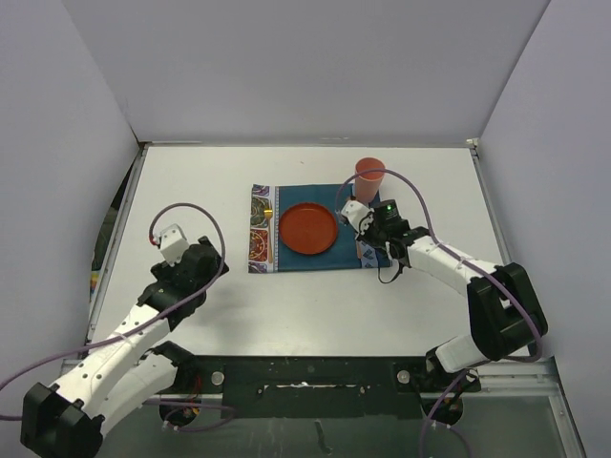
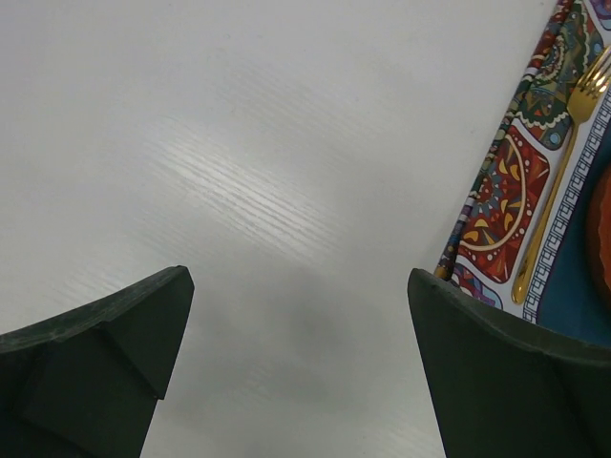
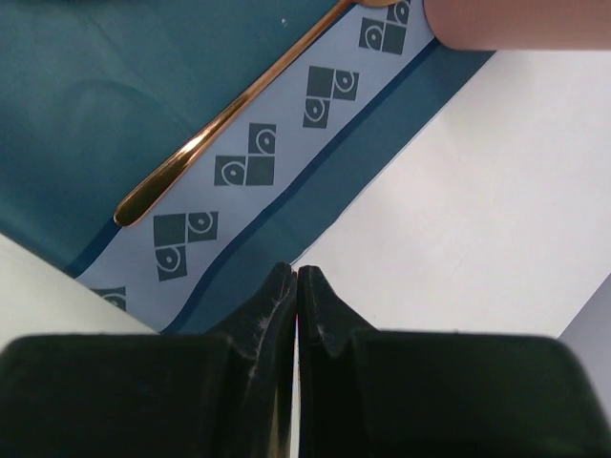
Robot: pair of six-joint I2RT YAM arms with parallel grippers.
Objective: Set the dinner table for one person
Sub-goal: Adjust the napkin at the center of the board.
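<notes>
Seen from above: a large white tabletop (image 1: 229,315) with thin metal edging, filling the space between plain grey walls (image 1: 286,67) and carrying everything in the scene.

Near its centre, a little toward the far side, a teal placemat (image 1: 298,264) with patterned ends, lying flat. On the middle of the placemat, a round orange-red plate (image 1: 307,229). Along the left patterned end, a gold fork (image 1: 272,234), laid lengthwise just beside the plate. At the placemat's far right corner, an upright salmon-orange cup (image 1: 369,172).

Right arm (image 1: 449,262) reaching in from the near right corner, right jaws pressed together and gripping nothing, low over the placemat's right edge where the teal cloth meets bare tabletop. Just beyond them, a gold utensil handle (image 3: 239,105) lying slantwise across the teal cloth and the pale blue band of square motifs; head out of the wrist view, so kind of utensil not discernible.

Left arm (image 1: 143,324) bent over the left side of the tabletop, left jaws spread wide apart and holding nothing, above bare white surface to the left of the placemat, with the patterned end and the fork showing at the right edge of that wrist view.
</notes>
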